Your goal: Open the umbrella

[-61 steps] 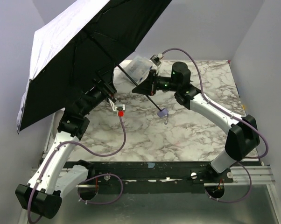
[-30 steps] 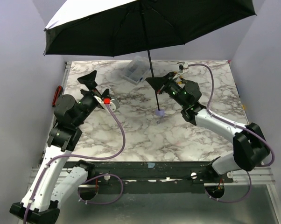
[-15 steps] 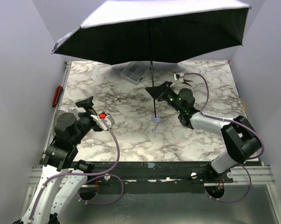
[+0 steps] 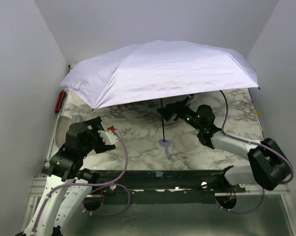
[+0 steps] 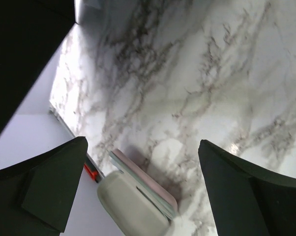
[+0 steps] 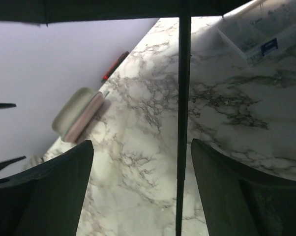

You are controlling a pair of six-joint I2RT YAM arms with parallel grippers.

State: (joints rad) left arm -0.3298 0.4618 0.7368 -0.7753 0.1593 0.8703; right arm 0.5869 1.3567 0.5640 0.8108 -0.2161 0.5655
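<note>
Nothing here can be read. The clear plastic box (image 6: pixel 263 29) at the table's far side carries printed lines and a small blue label (image 6: pixel 269 47), both too small to make out.

The umbrella (image 4: pixel 162 69) stands fully open, its pale lavender canopy spread across the upper middle, thin black shaft (image 4: pixel 163 123) roughly upright, handle knob (image 4: pixel 164 143) at centre frame.
</note>
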